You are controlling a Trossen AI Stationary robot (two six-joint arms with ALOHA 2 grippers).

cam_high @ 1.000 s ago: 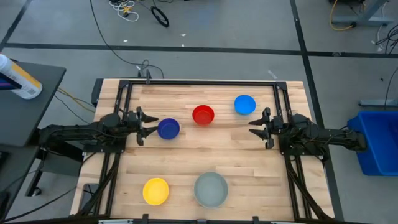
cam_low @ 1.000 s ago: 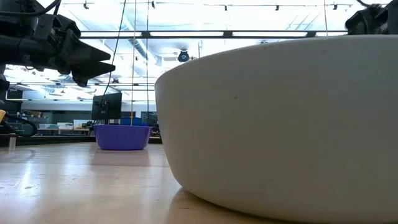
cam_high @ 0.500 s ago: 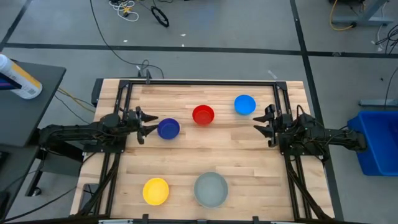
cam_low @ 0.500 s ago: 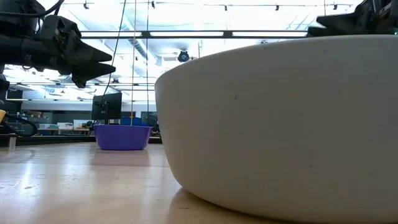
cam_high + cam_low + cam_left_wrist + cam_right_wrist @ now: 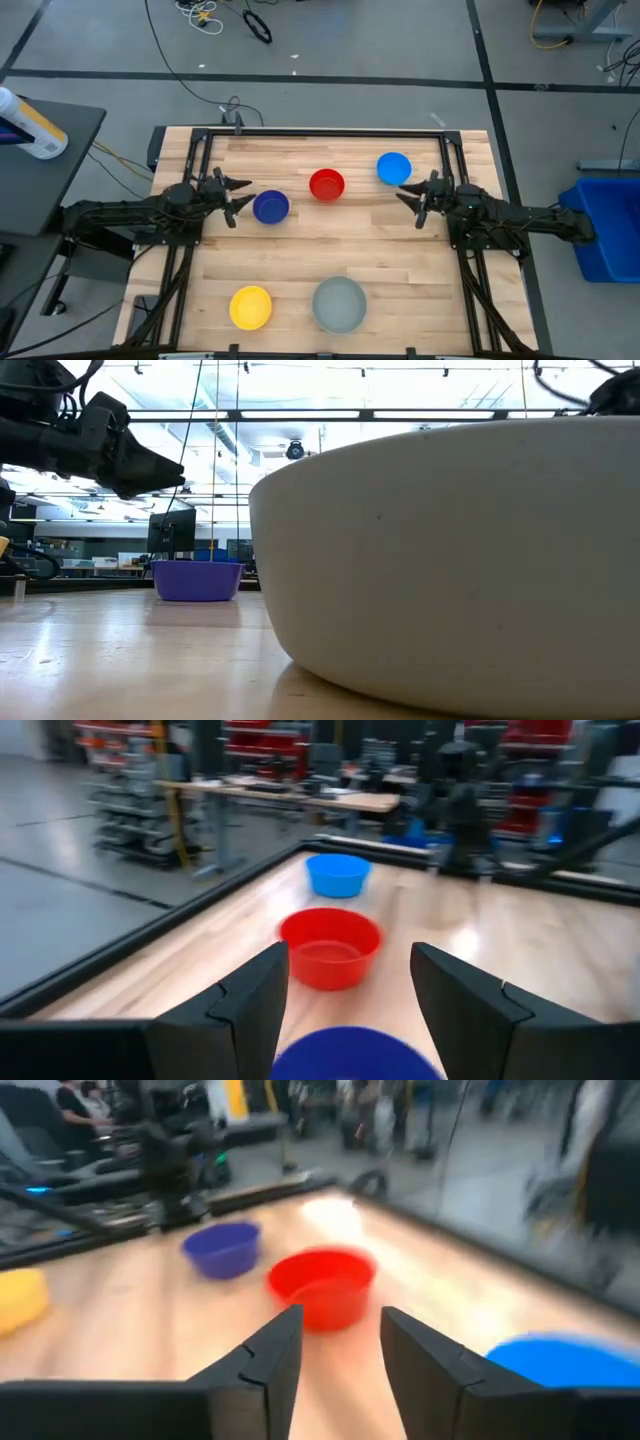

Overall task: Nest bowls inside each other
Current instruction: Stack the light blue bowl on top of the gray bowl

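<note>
Five bowls stand apart, upright on the wooden table (image 5: 300,250). The dark blue bowl (image 5: 271,207) is at mid left, the red bowl (image 5: 327,184) at centre and the light blue bowl (image 5: 394,168) toward the far right. The yellow bowl (image 5: 250,307) and the grey bowl (image 5: 340,304) stand at the near edge. My left gripper (image 5: 237,196) hovers open just left of the dark blue bowl (image 5: 355,1058), pointing level at it. My right gripper (image 5: 410,203) hovers open near the light blue bowl (image 5: 565,1360), pointing toward the red bowl (image 5: 322,1287).
A black frame (image 5: 320,133) runs along the table's far edge and sides. The grey bowl (image 5: 450,560) fills most of the low view and hides the table's right half there. Bare wood lies between the far row of bowls and the near pair.
My right gripper has rolled and swung its fingers, shifting a little toward the table's middle and sinking slightly. My left gripper has turned a little toward the far edge, staying in place. No bowl has moved.
</note>
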